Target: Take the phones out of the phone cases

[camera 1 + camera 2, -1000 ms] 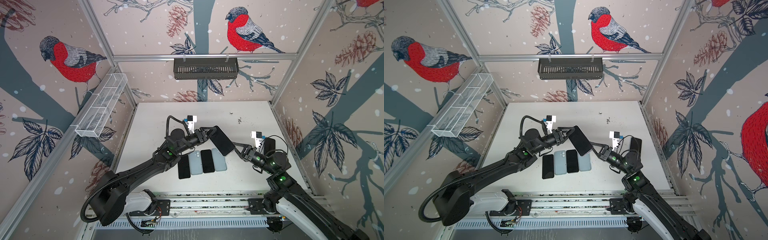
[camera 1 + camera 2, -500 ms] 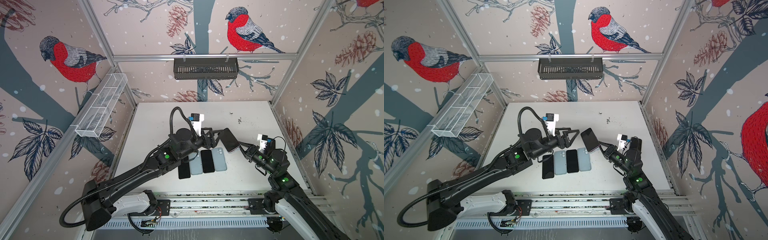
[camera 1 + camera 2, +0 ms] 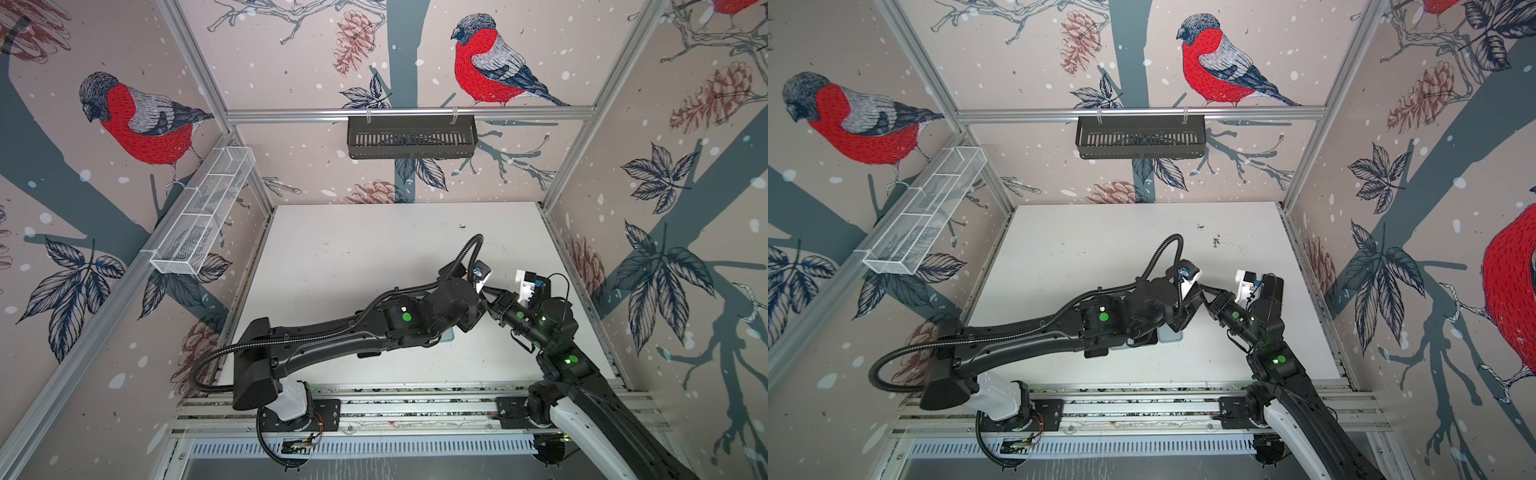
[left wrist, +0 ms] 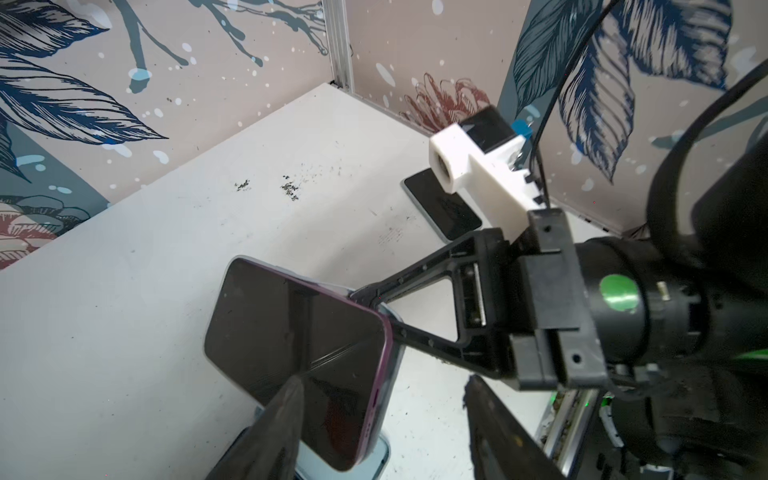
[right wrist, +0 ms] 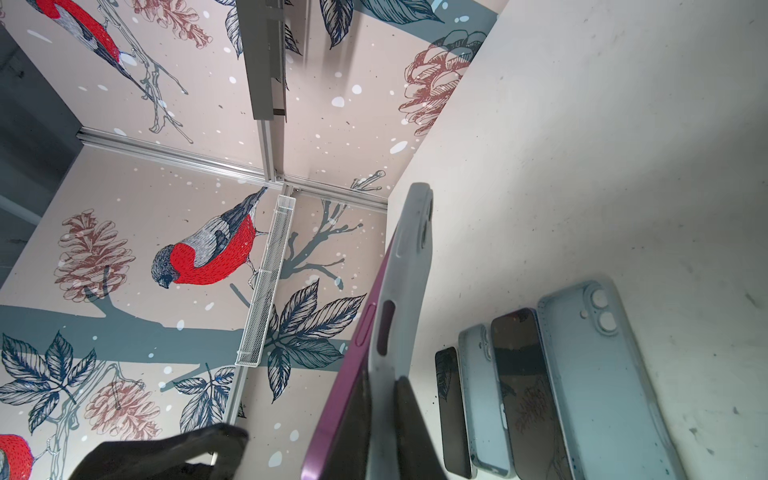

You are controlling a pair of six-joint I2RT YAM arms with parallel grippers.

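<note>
The phone [image 4: 291, 345], dark screen and purple rim, sits in a grey phone case [image 5: 411, 266] and hangs tilted above the table. My right gripper [image 5: 384, 378] is shut on one end, one finger between the phone and the case, one on the case's back. Along one side the purple rim [image 5: 353, 357] stands out from the case. My left gripper [image 4: 382, 378] is open in front of the screen. One of its fingers [image 4: 274, 436] lies over the screen, the other stands well clear. In both top views my left wrist [image 3: 457, 299] hides the phone.
A row of dark phones [image 5: 523, 374] and light-blue cases [image 5: 598, 374] lies on the white table under my left arm [image 3: 1059, 332]. Another dark phone [image 4: 444, 208] lies near the right wall. A black basket [image 3: 411, 137] and a white mesh basket [image 3: 203, 216] hang on the walls.
My left arm has swung right across the row of phones and come back to the held phone with its jaws apart. My right gripper has drawn the phone to the right.
</note>
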